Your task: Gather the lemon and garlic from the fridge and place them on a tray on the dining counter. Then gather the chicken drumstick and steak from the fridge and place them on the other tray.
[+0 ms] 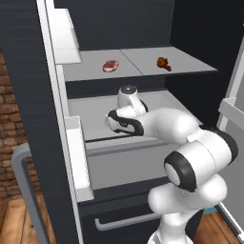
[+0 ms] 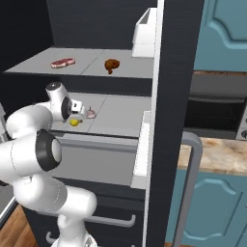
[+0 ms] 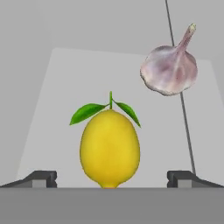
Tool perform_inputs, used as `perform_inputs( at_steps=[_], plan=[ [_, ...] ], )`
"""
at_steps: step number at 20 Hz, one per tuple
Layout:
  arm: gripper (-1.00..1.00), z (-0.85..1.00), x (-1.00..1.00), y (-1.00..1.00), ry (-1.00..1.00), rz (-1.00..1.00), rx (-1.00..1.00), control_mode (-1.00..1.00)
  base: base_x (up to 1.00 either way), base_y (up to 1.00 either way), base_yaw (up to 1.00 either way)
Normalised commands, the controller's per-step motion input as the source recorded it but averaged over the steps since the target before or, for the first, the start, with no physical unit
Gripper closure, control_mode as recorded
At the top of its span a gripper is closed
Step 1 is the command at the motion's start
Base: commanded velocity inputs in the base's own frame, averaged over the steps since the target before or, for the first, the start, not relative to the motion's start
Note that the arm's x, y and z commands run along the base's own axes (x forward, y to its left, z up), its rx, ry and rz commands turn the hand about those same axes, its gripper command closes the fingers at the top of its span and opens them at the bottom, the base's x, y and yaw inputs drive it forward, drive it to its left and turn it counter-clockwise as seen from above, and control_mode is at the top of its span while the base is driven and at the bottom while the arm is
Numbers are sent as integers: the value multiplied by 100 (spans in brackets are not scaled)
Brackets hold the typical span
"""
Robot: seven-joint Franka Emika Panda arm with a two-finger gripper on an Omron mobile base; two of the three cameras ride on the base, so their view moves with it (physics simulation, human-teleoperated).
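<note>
The pincer (image 3: pixel 112 178) stands with its tips wide apart on either side of the lemon (image 3: pixel 110 148), lined up, I judge, to close on it first. The garlic (image 3: pixel 169 70) lies just beyond, to the right. Both rest on the fridge's (image 1: pixel 28 95) pale grey middle shelf (image 2: pixel 116 118). On the shelf above, the steak (image 1: pixel 110 66) sits left of what is probably the chicken drumstick (image 1: pixel 164 62).

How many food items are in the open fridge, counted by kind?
Lemon: 1
Garlic: 1
Steak: 1
Drumstick: 1
Total: 4
</note>
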Motion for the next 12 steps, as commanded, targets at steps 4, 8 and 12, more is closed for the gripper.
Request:
perform_inputs(
  at_steps=[4, 8, 12],
  plan=[
    [-100, -23, 39, 8, 5, 0, -1, -100, 0, 0, 0],
    [-100, -28, 13, 3, 2, 0, -2, -100, 0, 0, 0],
    [-100, -28, -1, 2, 0, 0, -2, -100, 0, 0, 0]
  ],
)
